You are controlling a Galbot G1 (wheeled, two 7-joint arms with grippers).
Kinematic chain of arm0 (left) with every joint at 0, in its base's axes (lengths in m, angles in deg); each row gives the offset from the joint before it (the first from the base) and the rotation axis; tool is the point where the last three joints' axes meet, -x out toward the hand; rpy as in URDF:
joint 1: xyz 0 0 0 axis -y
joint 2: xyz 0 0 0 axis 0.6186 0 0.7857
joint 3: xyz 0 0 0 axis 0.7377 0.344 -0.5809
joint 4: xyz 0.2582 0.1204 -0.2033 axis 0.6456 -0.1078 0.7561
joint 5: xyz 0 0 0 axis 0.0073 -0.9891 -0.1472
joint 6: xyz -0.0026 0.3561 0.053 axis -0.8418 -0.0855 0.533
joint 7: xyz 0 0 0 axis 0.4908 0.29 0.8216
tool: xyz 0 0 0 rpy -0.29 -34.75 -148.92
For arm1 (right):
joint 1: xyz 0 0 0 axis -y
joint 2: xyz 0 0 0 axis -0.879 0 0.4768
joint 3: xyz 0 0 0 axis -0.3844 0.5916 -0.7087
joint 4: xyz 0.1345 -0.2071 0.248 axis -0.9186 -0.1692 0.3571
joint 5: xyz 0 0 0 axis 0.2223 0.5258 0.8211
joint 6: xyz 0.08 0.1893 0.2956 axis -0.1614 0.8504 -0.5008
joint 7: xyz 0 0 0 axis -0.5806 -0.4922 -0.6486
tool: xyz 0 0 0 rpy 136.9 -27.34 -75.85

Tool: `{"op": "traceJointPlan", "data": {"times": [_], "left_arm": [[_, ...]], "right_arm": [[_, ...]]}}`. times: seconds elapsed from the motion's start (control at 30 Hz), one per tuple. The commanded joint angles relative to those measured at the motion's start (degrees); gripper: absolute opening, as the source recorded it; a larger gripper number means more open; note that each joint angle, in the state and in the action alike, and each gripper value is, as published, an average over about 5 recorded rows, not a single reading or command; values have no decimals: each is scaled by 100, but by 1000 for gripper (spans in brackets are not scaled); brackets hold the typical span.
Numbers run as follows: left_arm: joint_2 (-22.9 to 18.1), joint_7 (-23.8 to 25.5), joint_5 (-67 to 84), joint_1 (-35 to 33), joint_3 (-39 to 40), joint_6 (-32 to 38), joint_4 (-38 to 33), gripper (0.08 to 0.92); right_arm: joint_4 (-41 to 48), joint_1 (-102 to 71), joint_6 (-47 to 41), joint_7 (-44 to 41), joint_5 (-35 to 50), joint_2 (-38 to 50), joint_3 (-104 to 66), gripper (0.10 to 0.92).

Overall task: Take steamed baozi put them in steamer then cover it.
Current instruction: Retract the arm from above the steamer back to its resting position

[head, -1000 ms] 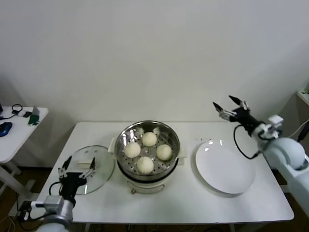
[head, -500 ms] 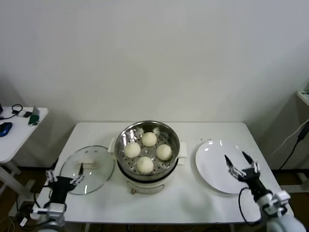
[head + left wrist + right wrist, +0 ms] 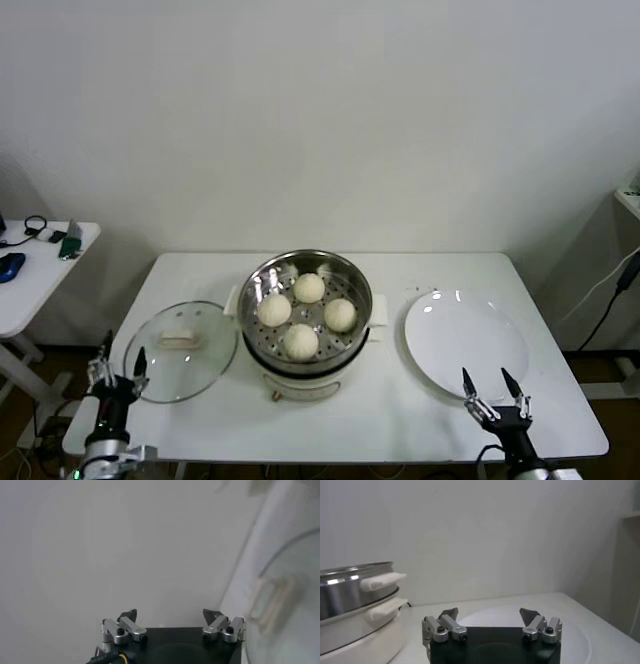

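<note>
Here, the left gripper (image 3: pixel 120 366) is held well above the near edge of the white table (image 3: pixel 350 420), on the robot's left of the steamer (image 3: pixel 306 322), its fingers standing apart and clamped on nothing. The right gripper (image 3: pixel 492 389) is held above the same near edge on the steamer's other side, its fingers (image 3: pixel 448 615) likewise spread wide and empty, pointing up and away from the robot. Both arms are lying mostly below the head view, with only the wrists showing.

The steamer is standing at the middle of the table, uncovered. Four steamed baozi (image 3: pixel 308 288) are lying on its perforated tray, set in a ring, close together. The cover (image 3: pixel 182 351) is lying flat on the table just beside the steamer on the robot's left, handle up, near the left gripper. A white plate (image 3: pixel 466 345) is lying on the steamer's right, with nothing on it, just beyond the right gripper. A small side table (image 3: pixel 30 275) is standing well apart, farther left of the steamer.
</note>
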Motion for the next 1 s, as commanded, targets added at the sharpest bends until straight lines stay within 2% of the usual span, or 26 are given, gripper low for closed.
{"op": "traceJointPlan", "data": {"times": [0.03,0.43,1.0], "left_arm": [[64,-596,-1753,353,93,501,1429,823],[183,-239,-1605,733,252,437,1467,823],[340,62,-1460,1597,820,68,1934,823]], "right_arm": [[-98,-257,183,132,-377,-538,65,823],[-52,-332,178,81,-624,-618,101,823],[-49,-470,274,89,-802,-748,-50,823]]}}
